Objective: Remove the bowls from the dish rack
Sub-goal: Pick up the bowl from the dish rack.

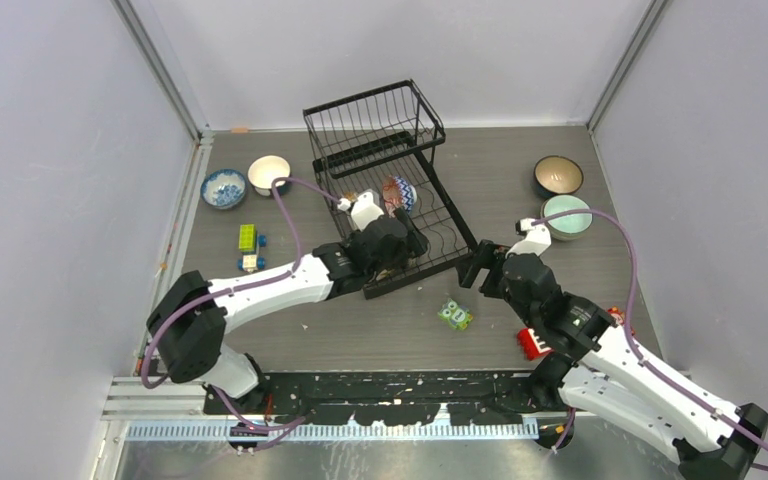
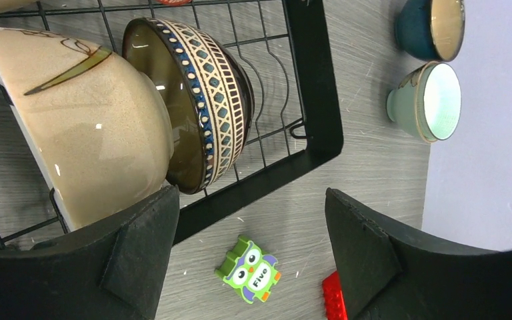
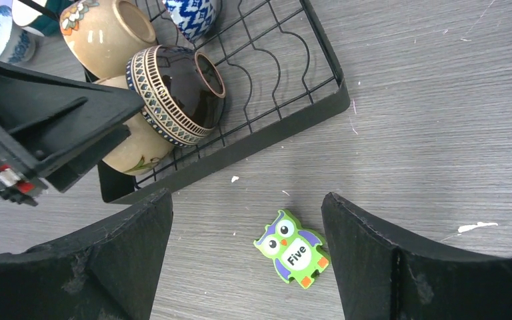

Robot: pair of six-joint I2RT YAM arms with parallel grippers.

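Observation:
The black wire dish rack (image 1: 375, 135) stands mid-table. On its lower tray (image 3: 320, 107) lie a leaf-painted cream bowl (image 2: 87, 127), a dark brown patterned bowl (image 2: 203, 100), a flowered cream bowl (image 3: 107, 30) and a blue-patterned white bowl (image 3: 190, 13). My left gripper (image 2: 250, 227) hangs open over the tray's front corner, its left finger (image 2: 140, 253) right beside the leaf-painted cream bowl. My right gripper (image 3: 247, 227) is open above the table in front of the rack. On the table stand a blue-patterned bowl (image 1: 224, 187), a cream bowl (image 1: 269, 174), a dark teal bowl (image 1: 558, 175) and a mint bowl (image 1: 567, 215).
A green owl block (image 1: 454, 315) lies on the table between the two grippers. A red brick (image 1: 533, 342) sits under the right arm. Small toy blocks (image 1: 248, 238) lie left of the rack. Grey walls close in both sides.

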